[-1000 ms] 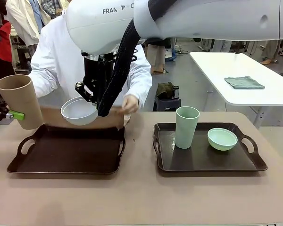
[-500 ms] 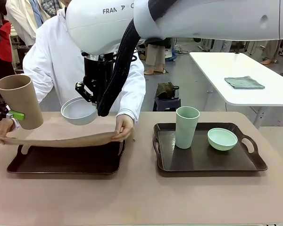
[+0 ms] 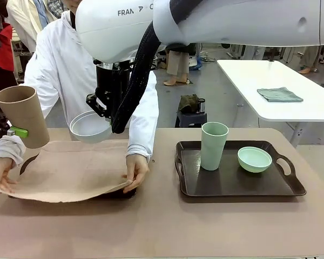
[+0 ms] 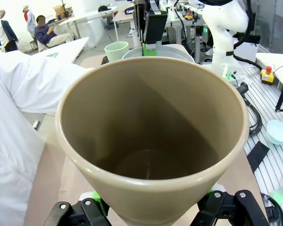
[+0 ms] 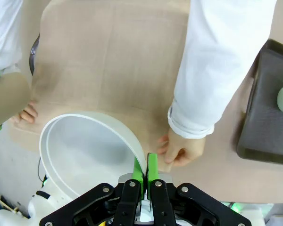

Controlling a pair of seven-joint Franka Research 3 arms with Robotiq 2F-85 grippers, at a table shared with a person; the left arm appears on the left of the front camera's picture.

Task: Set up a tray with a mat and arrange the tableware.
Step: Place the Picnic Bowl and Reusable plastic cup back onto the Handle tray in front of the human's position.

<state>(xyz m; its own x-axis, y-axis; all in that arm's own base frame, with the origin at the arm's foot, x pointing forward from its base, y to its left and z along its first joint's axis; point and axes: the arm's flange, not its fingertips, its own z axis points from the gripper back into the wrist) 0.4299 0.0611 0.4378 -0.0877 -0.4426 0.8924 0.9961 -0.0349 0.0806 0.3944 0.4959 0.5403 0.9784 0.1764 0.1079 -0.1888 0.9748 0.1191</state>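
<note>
Hold steady, lowering only once clear of the person's hands (image 3: pixel 136 171) flattening the beige mat (image 3: pixel 70 167) beneath the jaws: tall tapered tan plastic cup (image 3: pixel 22 116) clamped in the left gripper (image 3: pixel 17 131), small round white bowl (image 5: pixel 85 150) pinched by its rim in the closed right gripper (image 5: pixel 144 170).

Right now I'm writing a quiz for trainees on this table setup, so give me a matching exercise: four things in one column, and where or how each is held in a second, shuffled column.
Things:
1. tan cup
2. white bowl
3. pale green cup
4. mat

States:
A. standing on the right-hand tray
B. spread out in the person's hands
C. gripped in the left claw
D. pinched by its rim in the right claw

Pairs: 1-C, 2-D, 3-A, 4-B.
</note>
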